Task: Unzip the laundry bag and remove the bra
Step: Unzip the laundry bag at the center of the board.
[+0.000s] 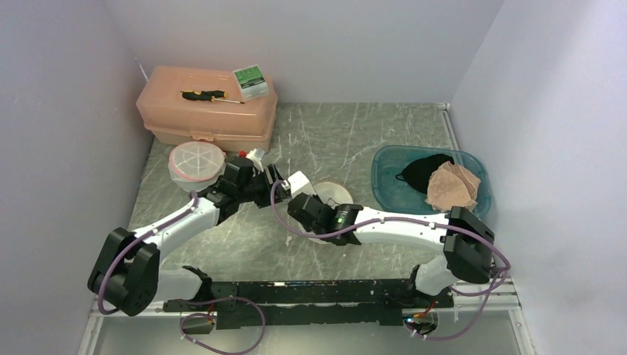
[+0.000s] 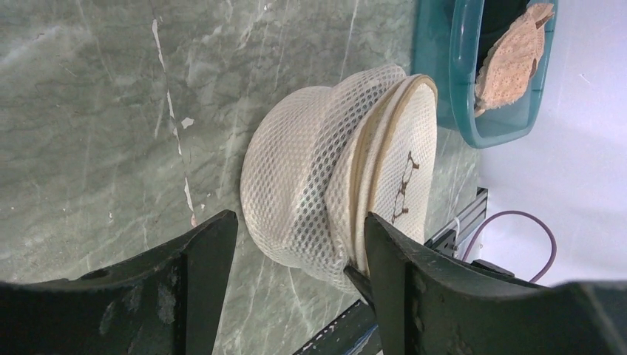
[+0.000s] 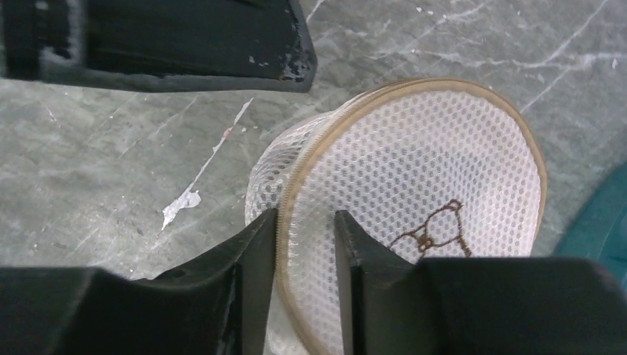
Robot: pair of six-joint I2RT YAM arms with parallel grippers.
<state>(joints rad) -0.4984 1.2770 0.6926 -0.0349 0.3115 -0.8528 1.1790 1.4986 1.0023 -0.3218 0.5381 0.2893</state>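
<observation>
The laundry bag (image 1: 334,193) is a round white mesh pouch with a tan zip round its rim, lying mid-table. No bra shows; the mesh hides what is inside. In the left wrist view the bag (image 2: 325,177) sits tipped on edge between the wide-apart fingers of my left gripper (image 2: 299,222), whose right finger only overlaps in view the zipped rim. My right gripper (image 3: 304,216) straddles the zip band of the bag (image 3: 414,170), its jaws narrow with a gap still showing. One finger rests against the zip teeth and the other on the mesh face. Both grippers meet at the bag's left side (image 1: 296,194).
A teal bin (image 1: 382,191) at the right holds a beige garment (image 1: 452,186) and a black one (image 1: 423,171). A pink toolbox (image 1: 207,118) with a screwdriver (image 1: 203,95) and a green box (image 1: 251,81) stands back left. A round lidded tub (image 1: 196,163) is in front of it.
</observation>
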